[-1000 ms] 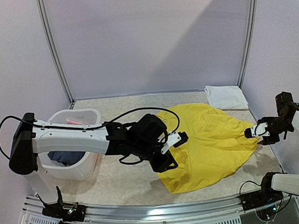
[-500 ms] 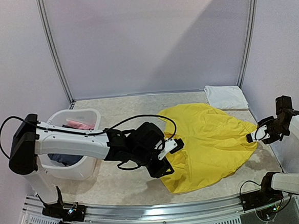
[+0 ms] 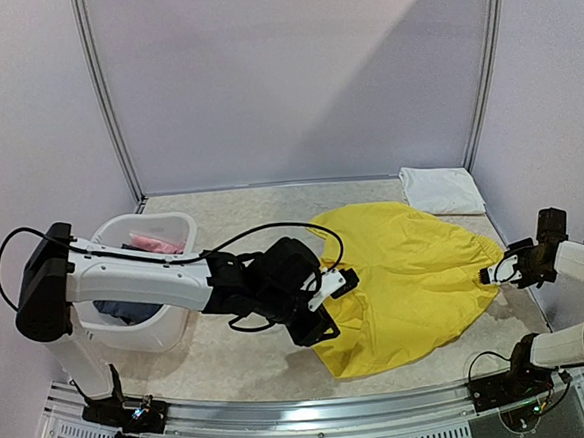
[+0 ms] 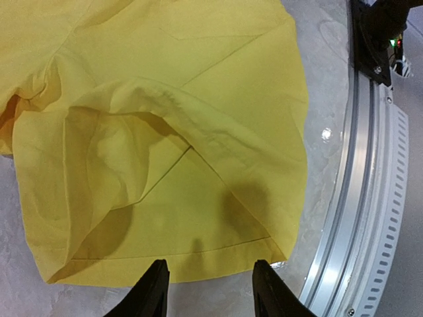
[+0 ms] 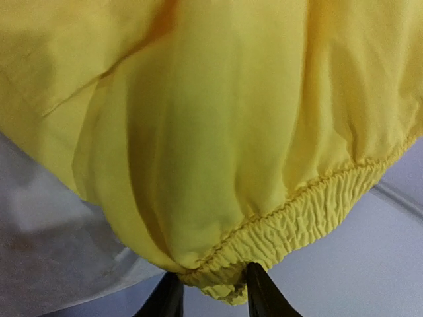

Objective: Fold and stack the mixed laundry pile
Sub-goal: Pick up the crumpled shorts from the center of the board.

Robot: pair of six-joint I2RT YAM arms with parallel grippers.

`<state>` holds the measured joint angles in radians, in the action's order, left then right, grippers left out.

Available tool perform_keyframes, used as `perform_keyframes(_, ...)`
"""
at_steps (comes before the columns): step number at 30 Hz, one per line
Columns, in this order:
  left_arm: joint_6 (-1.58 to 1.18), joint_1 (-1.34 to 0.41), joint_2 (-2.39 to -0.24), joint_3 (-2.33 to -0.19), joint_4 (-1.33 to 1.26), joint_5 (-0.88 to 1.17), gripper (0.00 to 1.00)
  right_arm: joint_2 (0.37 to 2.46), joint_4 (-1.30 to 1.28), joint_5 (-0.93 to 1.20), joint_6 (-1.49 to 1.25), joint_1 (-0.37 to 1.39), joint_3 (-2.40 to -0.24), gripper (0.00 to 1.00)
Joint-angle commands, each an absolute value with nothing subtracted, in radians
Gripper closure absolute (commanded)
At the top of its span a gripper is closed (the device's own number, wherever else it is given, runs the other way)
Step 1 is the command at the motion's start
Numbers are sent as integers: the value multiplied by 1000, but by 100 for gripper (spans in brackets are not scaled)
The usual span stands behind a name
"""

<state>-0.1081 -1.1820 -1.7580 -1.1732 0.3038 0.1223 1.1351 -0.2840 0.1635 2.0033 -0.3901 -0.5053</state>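
The step in hand looks like spreading the yellow shorts (image 3: 416,270) flat before a first fold; they lie across the centre and right of the table (image 3: 241,353). At the right edge of the top view, the right gripper (image 5: 211,290) sits low and pinches the elastic waistband. The left arm stretches in from the left, wrist bent down, its left gripper (image 4: 210,290) partly open and empty just over a leg hem. The next move probably calls for dropping onto that hem and closing. A folded white T-shirt (image 3: 440,189) lies upper right; a pink piece (image 3: 153,241) and a navy piece (image 3: 128,309) sit in the basket (image 3: 155,334) at left.
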Motion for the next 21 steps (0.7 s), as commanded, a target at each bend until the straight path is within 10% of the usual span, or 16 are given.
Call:
perform_keyframes(1, -118, -1193, -1715, -1161, 301, 114, 56, 1154, -69, 338, 2502, -415, -483, 82)
perform_keyframes(11, -138, -1193, -1767, -1179, 246, 163, 54, 870, -1005, 450, 2573, -402, -780, 100)
perform_keyframes(21, -339, -1203, -1892, -1189, 182, 275, 50, 846, -970, 380, 2336, -393, -745, 100)
